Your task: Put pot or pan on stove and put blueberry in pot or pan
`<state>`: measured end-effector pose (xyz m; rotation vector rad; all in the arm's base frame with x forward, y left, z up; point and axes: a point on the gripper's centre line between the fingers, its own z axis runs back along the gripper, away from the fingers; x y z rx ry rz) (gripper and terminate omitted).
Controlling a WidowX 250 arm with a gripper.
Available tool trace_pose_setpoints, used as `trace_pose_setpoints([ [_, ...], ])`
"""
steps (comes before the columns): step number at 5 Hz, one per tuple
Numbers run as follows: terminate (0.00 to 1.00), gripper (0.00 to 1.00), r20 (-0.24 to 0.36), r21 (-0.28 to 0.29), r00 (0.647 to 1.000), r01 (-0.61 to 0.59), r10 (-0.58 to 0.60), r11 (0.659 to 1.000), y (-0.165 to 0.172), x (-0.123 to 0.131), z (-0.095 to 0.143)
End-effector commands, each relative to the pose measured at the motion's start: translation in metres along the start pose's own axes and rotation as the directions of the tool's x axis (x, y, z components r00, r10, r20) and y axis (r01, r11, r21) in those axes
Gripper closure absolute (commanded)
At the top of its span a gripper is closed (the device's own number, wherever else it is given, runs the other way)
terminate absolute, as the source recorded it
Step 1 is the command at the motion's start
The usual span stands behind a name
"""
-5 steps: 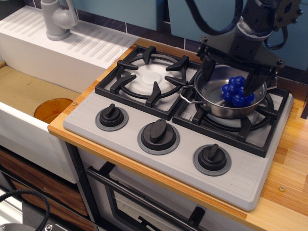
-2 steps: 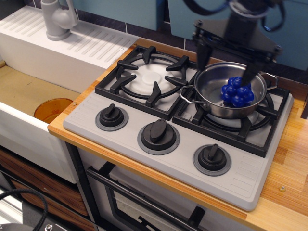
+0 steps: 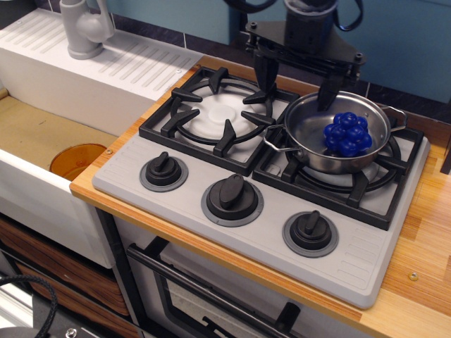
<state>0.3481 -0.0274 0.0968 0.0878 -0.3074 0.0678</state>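
Observation:
The shiny steel pot (image 3: pixel 310 137) stands on the right burner grate of the grey stove (image 3: pixel 211 232), a wire loop handle on each side. The blueberry (image 3: pixel 347 134), a cluster of glossy deep-blue balls, lies inside the pot toward its right side. My gripper (image 3: pixel 297 79) is open and empty, its two black fingers spread wide. It hangs above the pot's back left rim, apart from the blueberry.
The left burner grate (image 3: pixel 215 113) is bare. Three black knobs (image 3: pixel 231 191) line the stove front. A white sink (image 3: pixel 42 141) with a grey faucet (image 3: pixel 84 28) and an orange disc (image 3: pixel 77 160) lies to the left. A wooden counter (image 3: pixel 423 239) runs to the right.
My gripper has let go of the blueberry and moved left and back. The blueberry stays in the pot.

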Motion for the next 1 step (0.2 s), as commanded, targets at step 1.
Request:
trace_pose_setpoints([
  [1, 1.0, 0.0, 0.048, -0.026, 0.998, 0.029, -0.028, 0.999, 0.0287, 0.0174, 0.0086],
])
